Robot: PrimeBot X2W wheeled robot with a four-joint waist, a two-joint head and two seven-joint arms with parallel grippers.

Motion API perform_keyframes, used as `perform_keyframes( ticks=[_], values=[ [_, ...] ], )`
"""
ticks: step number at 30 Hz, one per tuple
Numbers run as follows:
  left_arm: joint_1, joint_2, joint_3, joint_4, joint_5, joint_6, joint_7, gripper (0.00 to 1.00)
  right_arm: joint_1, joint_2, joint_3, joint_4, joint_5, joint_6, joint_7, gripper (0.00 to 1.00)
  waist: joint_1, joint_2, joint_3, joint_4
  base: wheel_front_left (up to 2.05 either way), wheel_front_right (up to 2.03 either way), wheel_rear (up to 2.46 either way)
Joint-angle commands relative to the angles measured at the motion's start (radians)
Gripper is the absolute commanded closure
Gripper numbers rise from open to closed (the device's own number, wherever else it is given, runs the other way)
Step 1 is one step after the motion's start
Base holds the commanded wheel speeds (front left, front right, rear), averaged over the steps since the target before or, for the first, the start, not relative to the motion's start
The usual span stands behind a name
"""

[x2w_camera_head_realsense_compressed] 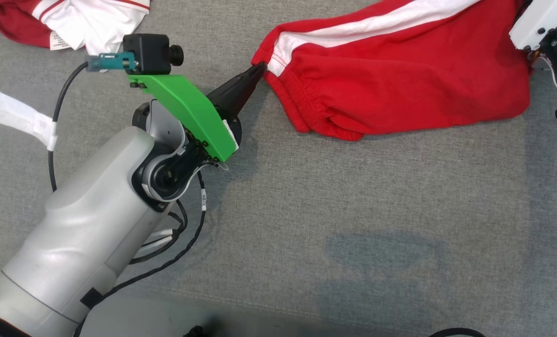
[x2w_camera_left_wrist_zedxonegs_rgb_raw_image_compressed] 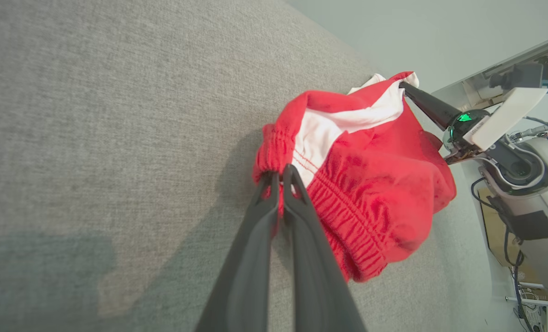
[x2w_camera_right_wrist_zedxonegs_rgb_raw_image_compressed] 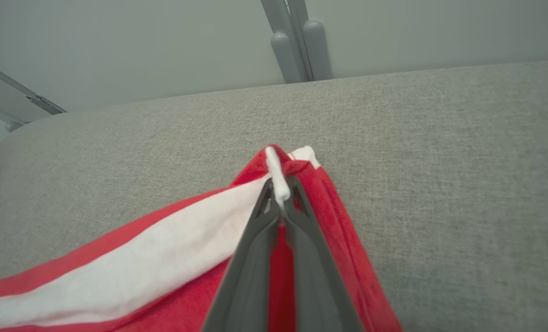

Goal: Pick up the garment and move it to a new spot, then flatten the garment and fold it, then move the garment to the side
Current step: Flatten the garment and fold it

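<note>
Matt red cloth garment (x2w_camera_head_realsense_compressed: 400, 89) — ribbed waistband

Nothing was legible: print on the white care label (x2w_camera_head_realsense_compressed: 61, 42) and the cable tag (x2w_camera_head_realsense_compressed: 204, 199) was too small to read.

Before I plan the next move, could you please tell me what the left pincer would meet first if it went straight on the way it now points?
The red shorts: the left pincer is shut on their waistband corner, so going on would likely bunch that cloth.
</note>
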Motion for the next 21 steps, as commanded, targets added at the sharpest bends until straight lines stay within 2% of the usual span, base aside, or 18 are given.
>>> perform_keyframes(
  ticks=[1,2,4,5,6,7,8,11,14,19,21],
  values=[
    [-0.019,-0.009,-0.006,0.018,0.007,-0.011,0.006,0.96,-0.014,0.004,0.001,0.010,-0.016,0.000,-0.008,1.00,0.0000,0.0000,0.001,-0.006,0.00,0.00,0.00],
    [-0.019,-0.009,-0.006,0.018,0.007,-0.011,0.006,0.96,-0.014,0.004,0.001,0.010,-0.016,0.000,-0.008,1.00,0.0000,0.0000,0.001,-0.006,0.00,0.00,0.00],
    [-0.028,-0.012,-0.010,0.035,0.015,-0.015,0.005,0.80,-0.023,0.009,-0.008,0.018,-0.030,0.000,-0.035,1.00,0.0000,0.0000,-0.001,-0.013,0.00,0.00,0.00],
    [-0.029,-0.013,-0.012,0.045,0.017,-0.018,0.005,0.71,-0.025,0.019,-0.005,0.021,-0.035,0.000,-0.042,0.68,0.0000,0.0000,-0.003,-0.017,0.00,0.00,0.00],
    [-0.027,-0.011,-0.015,0.051,0.020,-0.020,0.006,0.60,-0.023,0.026,0.008,0.019,-0.041,0.000,-0.048,0.00,0.0000,0.0000,-0.006,-0.023,0.00,0.00,0.00],
    [-0.023,-0.007,-0.017,0.057,0.024,-0.022,0.002,0.36,-0.021,0.028,0.014,0.021,-0.047,0.000,-0.051,0.00,0.0000,0.0000,-0.010,-0.028,0.00,0.00,0.00],
    [-0.016,0.001,-0.019,0.063,0.033,-0.021,-0.004,0.00,-0.018,0.027,0.023,0.020,-0.053,0.000,-0.053,0.00,0.0000,0.0000,-0.015,-0.034,0.00,0.00,0.00],
    [0.006,0.025,-0.029,0.070,0.074,-0.013,-0.040,0.00,-0.002,0.033,0.057,-0.007,-0.038,0.000,-0.056,0.00,0.0000,0.0000,-0.037,-0.052,0.00,0.00,0.00],
    [0.036,0.066,-0.048,0.034,0.147,0.010,-0.105,0.00,0.028,0.000,0.108,-0.052,-0.045,0.000,-0.045,0.00,0.0000,0.0000,-0.067,-0.072,0.00,0.00,0.00],
    [0.132,0.157,-0.064,-0.093,0.253,0.096,-0.240,0.00,0.088,-0.064,0.181,-0.141,-0.034,0.000,0.062,0.00,0.0000,0.0000,-0.108,-0.096,0.00,0.00,0.00],
    [0.170,0.202,-0.053,-0.159,0.301,0.146,-0.301,0.00,0.102,-0.105,0.198,-0.190,-0.032,-0.001,0.109,0.00,0.0000,0.0000,-0.113,-0.103,0.00,0.00,0.00]
  ],
)
